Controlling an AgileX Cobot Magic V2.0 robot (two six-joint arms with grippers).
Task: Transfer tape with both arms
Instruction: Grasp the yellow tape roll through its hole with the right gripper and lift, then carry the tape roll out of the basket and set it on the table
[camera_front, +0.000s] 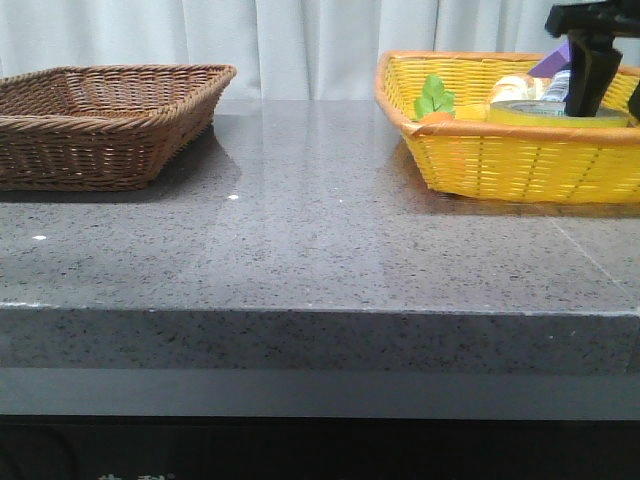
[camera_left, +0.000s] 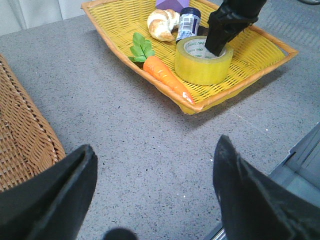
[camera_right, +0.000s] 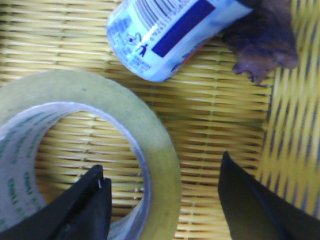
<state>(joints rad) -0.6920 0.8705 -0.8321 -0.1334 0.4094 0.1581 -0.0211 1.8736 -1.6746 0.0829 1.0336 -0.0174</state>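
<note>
From a brown wicker basket (camera_front: 100, 115) across the grey desk (camera_front: 320, 230) to the yellow basket (camera_front: 520, 160), the right gripper (camera_right: 162, 200), jaws spread wide, straddles the tape (camera_left: 203, 60) wall, its green lettering unreadable.

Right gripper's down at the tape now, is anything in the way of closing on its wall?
Nothing visible is. The right gripper straddles the wall of the tape, one finger inside the core, one outside. The bottle lies beyond, clear of the fingers.
</note>
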